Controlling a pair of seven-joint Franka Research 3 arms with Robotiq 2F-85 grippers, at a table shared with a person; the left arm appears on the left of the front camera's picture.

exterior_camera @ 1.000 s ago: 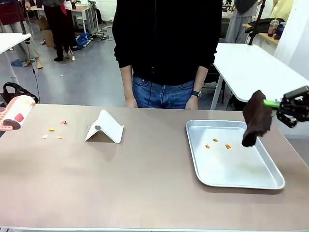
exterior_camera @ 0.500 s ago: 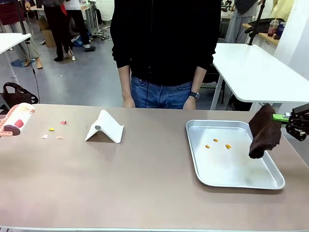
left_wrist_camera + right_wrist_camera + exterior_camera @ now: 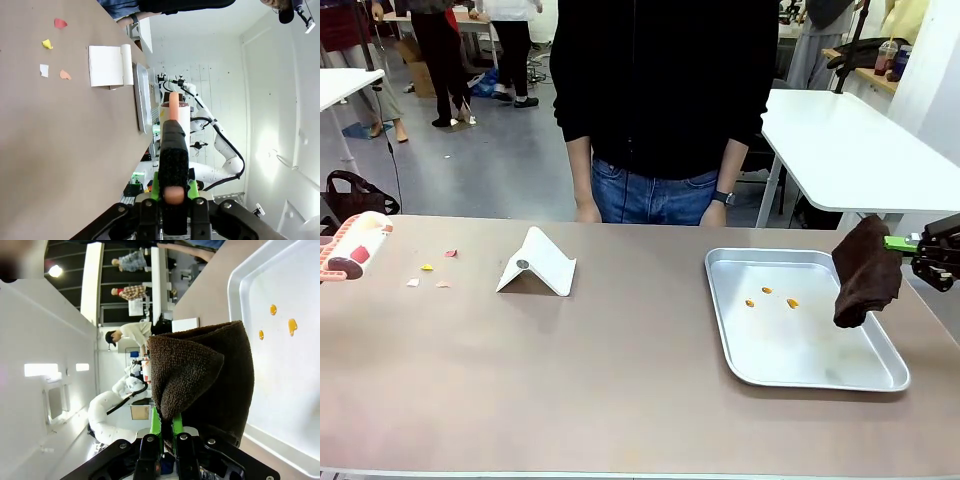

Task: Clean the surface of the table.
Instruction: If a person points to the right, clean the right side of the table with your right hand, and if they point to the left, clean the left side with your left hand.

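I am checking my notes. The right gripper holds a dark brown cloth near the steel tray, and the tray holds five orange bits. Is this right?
Not quite. The tray holds three orange bits, not five; the front view shows them. The rest stands: the right gripper holds the dark brown cloth near the tray.

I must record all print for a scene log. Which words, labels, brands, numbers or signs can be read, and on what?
None can be read. The tray, the brown cloth, the white stand, the pink tool and the table show no print; anything in the far room is too small to read.
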